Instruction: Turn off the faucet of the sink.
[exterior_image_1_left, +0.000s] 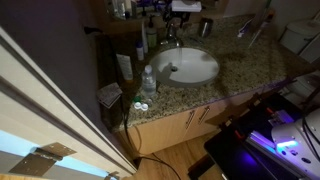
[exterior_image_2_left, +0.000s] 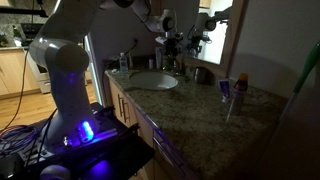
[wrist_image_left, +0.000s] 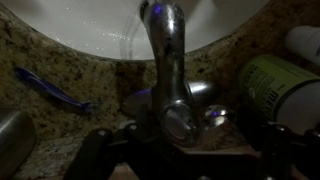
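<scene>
In an exterior view the sink (exterior_image_1_left: 190, 66) sits in the granite counter (exterior_image_1_left: 250, 70), with the faucet (exterior_image_1_left: 172, 42) at its back rim and a clear bottle (exterior_image_1_left: 148, 80) on the counter just beside the sink. It's too dark and small to tell if water runs, so I can't call the tap off; treating the task as not done. In an exterior view the end effector (exterior_image_2_left: 172, 42) is down at the back of the sink (exterior_image_2_left: 152, 80), right where the faucet stands. The tap merges with it there, so contact and finger spread are unreadable. Wrist view: the faucet (wrist_image_left: 165, 70) fills the centre, spout running up toward the white sink (wrist_image_left: 220, 20), base and handle knob low in frame. The end effector (wrist_image_left: 185, 150) is spread open with dark fingers (wrist_image_left: 95, 152) either side of the tap base and nothing clamped. Can't tell if a finger touches the handle. A faint glint beside the spout may be water, not sure. A green-labelled bottle (wrist_image_left: 275, 90) is just beside the tap on one side, a blue stick (wrist_image_left: 50, 90) on the counter on the other. My read: approach done; left to do is push the handle to off and confirm flow stops.
</scene>
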